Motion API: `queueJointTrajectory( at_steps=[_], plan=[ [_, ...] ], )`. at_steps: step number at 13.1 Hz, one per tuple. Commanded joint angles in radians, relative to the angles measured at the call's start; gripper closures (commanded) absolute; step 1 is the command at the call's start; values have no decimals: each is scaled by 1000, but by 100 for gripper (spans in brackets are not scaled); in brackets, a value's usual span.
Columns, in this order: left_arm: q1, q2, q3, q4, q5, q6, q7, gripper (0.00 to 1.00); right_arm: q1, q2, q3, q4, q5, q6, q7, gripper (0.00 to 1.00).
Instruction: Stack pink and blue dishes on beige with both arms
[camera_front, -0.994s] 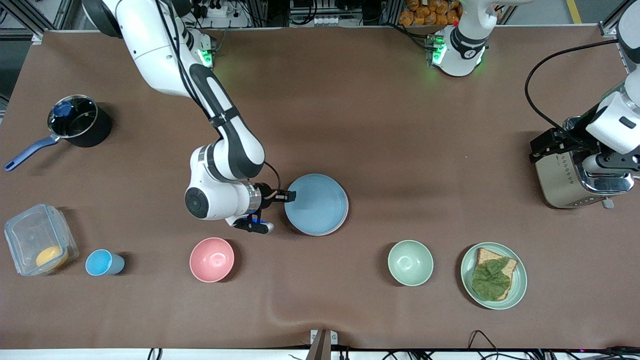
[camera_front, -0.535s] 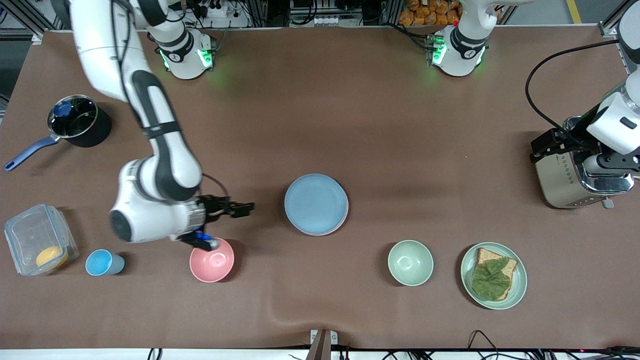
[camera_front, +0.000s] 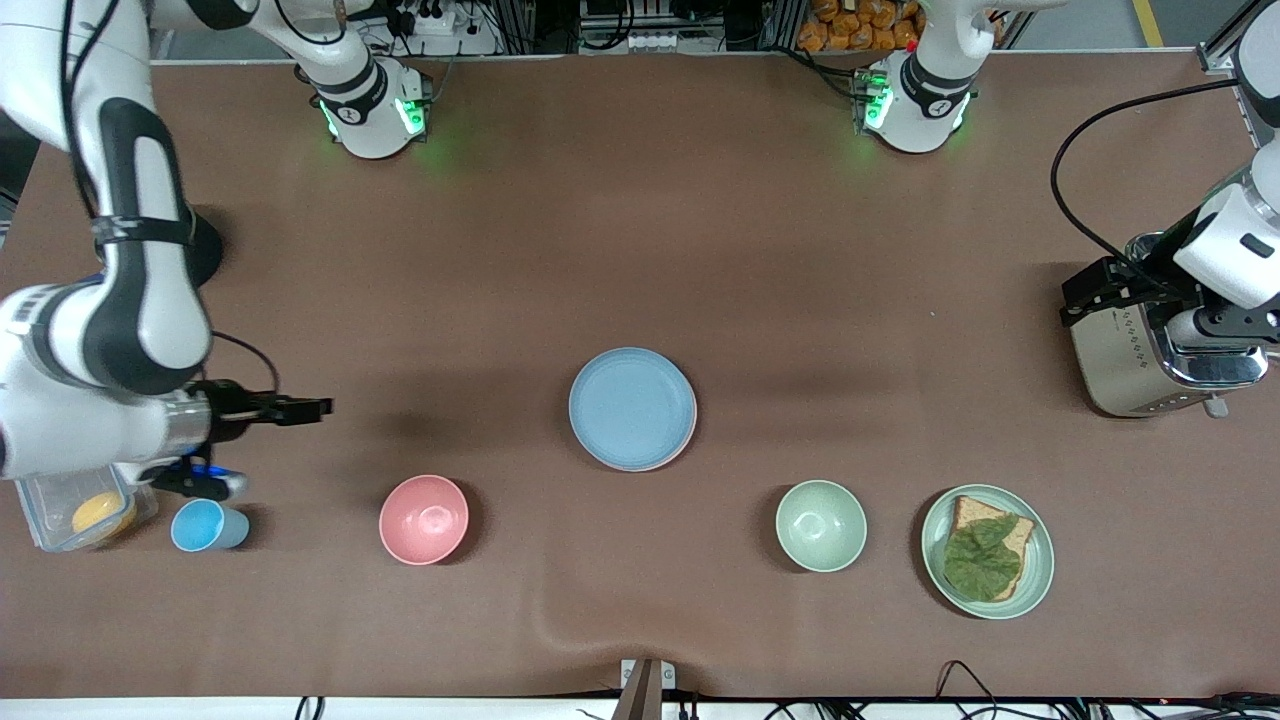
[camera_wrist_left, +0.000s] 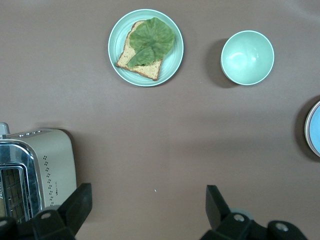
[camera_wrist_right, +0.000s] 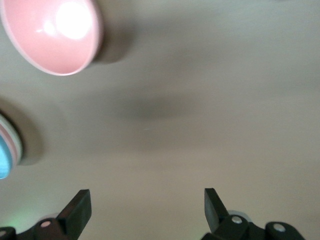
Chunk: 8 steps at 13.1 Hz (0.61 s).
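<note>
The light blue plate (camera_front: 632, 405) lies on top of a stack in the middle of the table. A thin pink rim of the pink plate (camera_front: 645, 467) peeks out beneath it. In the left wrist view a pale cream rim, the beige plate (camera_wrist_left: 306, 129), shows at the stack's edge. My right gripper (camera_front: 312, 407) (camera_wrist_right: 145, 205) is open and empty over bare table near the right arm's end, well apart from the stack (camera_wrist_right: 7, 150). My left gripper (camera_front: 1085, 290) (camera_wrist_left: 147, 202) waits open and empty beside the toaster.
A pink bowl (camera_front: 424, 519) (camera_wrist_right: 50, 32) and a blue cup (camera_front: 205, 526) stand nearer the camera toward the right arm's end. A clear box (camera_front: 70, 500) is partly under the right arm. A green bowl (camera_front: 821, 525), a bread plate (camera_front: 987, 551) and the toaster (camera_front: 1130, 360) stand toward the left arm's end.
My right gripper has left the blue plate's rim and swung far toward the right arm's end of the table. The blue plate stays on the stack. The left arm has not moved.
</note>
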Motion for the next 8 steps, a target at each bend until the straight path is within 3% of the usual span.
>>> queueJointTrajectory(
  at_steps=[1, 4, 8],
  plan=[
    [-12, 1, 0, 10, -4, -15, -1, 0, -38, -65, 21, -22, -132, -13, -46, 0],
    [-7, 7, 0, 10, -1, -15, -3, 0, -31, -169, 26, -41, -209, -44, -43, 0],
    [-1, 9, 0, 10, -1, -15, -3, 0, -25, -436, 36, -217, -273, -38, -35, 0]
  ],
)
